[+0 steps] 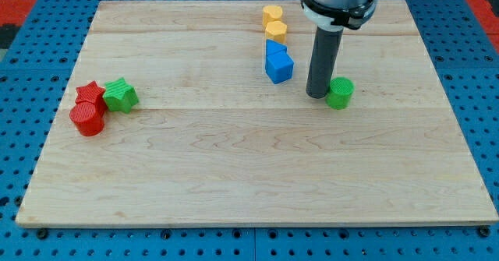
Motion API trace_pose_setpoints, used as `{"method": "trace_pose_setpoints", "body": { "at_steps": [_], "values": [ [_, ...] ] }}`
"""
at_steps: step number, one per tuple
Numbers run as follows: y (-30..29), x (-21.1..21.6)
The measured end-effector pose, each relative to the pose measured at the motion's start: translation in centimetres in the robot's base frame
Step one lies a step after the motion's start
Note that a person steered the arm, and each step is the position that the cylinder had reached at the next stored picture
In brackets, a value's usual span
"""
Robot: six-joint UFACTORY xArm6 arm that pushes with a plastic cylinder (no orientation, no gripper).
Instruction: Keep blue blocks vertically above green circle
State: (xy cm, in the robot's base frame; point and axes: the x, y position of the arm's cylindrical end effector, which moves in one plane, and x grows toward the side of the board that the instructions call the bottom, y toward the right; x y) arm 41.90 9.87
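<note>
A green circle block [340, 93] sits right of the board's centre, in the upper half. My tip [316, 95] rests just to its left, touching or nearly touching it. Two blue blocks stand left of the tip: a blue cube [280, 66] and, right behind it, a blue triangular block [272, 49]. They are to the view's left of the green circle and slightly higher.
Two yellow blocks [273, 14] [276, 32] stand in a column above the blue ones. At the left edge, a red star [90, 93], a red cylinder [87, 119] and a green star [120, 95] cluster. The wooden board [249, 175] lies on a blue pegboard.
</note>
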Motion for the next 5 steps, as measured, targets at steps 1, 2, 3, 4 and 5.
{"method": "trace_pose_setpoints", "body": {
  "at_steps": [1, 2, 3, 4, 5],
  "values": [
    [1.3, 0.2],
    [1.0, 0.2],
    [1.3, 0.2],
    [-6.6, 0.1],
    [-12.8, -4.1]
  ]
}}
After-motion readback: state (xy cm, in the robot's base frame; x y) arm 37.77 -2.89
